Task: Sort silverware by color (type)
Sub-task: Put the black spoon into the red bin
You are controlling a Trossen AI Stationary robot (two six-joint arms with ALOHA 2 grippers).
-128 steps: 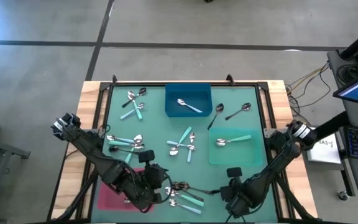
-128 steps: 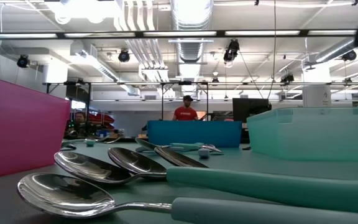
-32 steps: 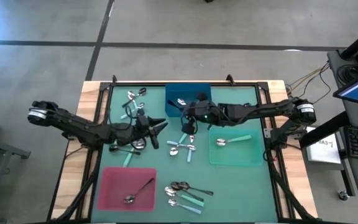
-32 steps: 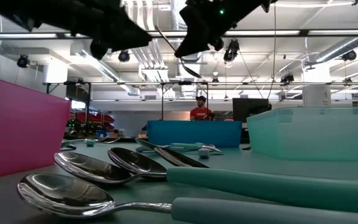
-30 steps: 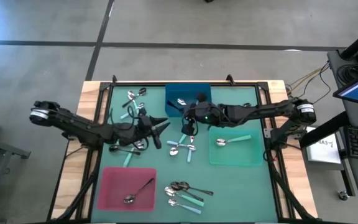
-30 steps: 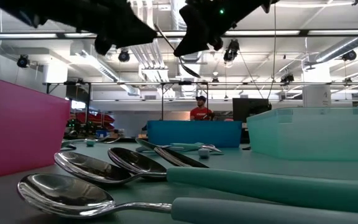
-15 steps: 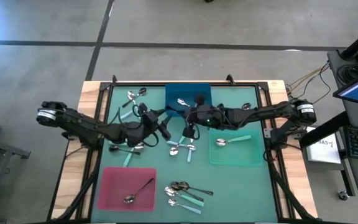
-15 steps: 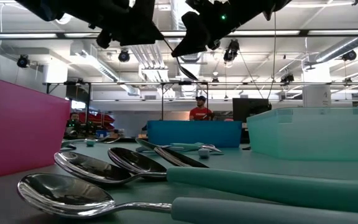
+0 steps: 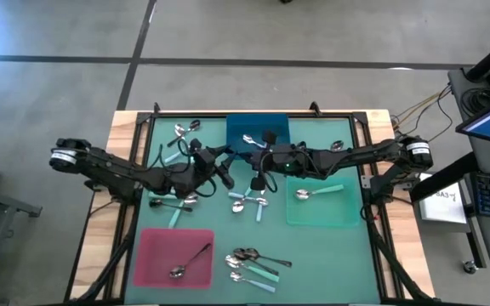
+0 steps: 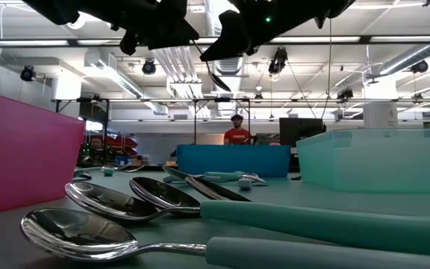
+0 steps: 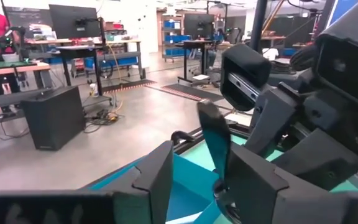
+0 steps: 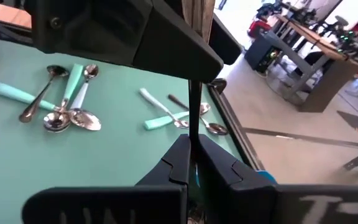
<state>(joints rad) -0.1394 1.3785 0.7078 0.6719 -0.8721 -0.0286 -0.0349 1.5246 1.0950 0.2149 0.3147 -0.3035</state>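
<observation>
**Finding.** The right gripper [image 9: 259,172] is clenched on the thin handle of a dark spoon [image 10: 213,73], which is held off the table. The handle runs out past its fingertips toward the left gripper [image 9: 222,173]. The two grippers are nearly nose to nose. The left gripper's fingers [image 11: 161,167] stand apart with one end of the spoon in the gap between them. The end lies close to one finger and clear of the other, so this gripper has no hold as yet. The blue tray [image 9: 230,140] lies just beyond both sets of fingertips. The loose spoons [image 9: 249,201] lie on the mat below them.

**Risks.**
- If the right fingers let go before the left fingers close, the spoon drops among the loose spoons, unsorted.
- The spoon end sits off-centre in the left gap. Closing on it this way may pinch only its edge, and it could twist or slide out.
- The grippers are very close, so a small further advance by either arm could knock them together or lever the slim handle out of the right grip.

**Change from earlier.** A moment ago the left gripper was already close to the right fingertips. It has since barely moved or turned. The right gripper has barely shifted and keeps its clench. The spoons on the mat and in the pink tray [image 9: 147,240] lie as before.
</observation>
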